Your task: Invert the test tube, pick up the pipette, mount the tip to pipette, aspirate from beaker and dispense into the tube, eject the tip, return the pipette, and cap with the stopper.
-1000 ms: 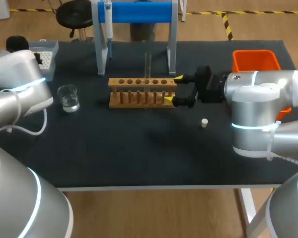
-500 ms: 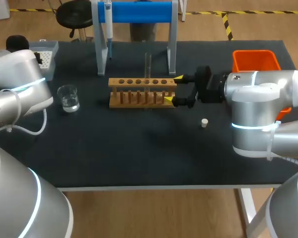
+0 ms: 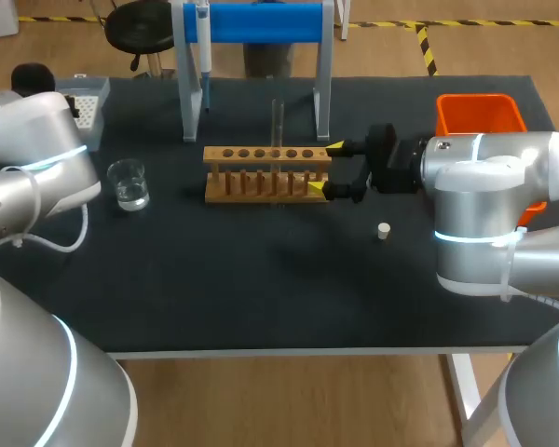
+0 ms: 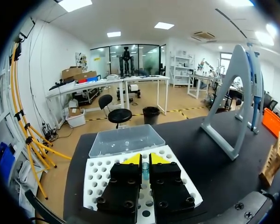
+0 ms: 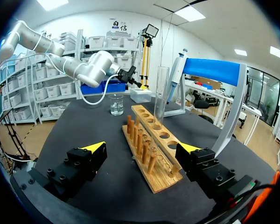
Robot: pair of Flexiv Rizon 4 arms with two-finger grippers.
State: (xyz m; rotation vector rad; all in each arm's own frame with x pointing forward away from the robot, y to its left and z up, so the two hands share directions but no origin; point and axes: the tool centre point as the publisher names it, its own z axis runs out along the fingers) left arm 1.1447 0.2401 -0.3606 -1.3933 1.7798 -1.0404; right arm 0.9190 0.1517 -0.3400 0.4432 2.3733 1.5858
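Yellow-tipped, your right end effector (image 5: 142, 147) stands wide apart, flanking the end of the wooden tube rack (image 5: 154, 126); the clear glass test tube (image 5: 161, 91) stands upright in it. Your left end effector (image 4: 144, 159) is closed together over the white tip box (image 4: 98, 177).

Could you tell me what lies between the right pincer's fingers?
The end of the wooden rack lies between them, as the right wrist view shows.
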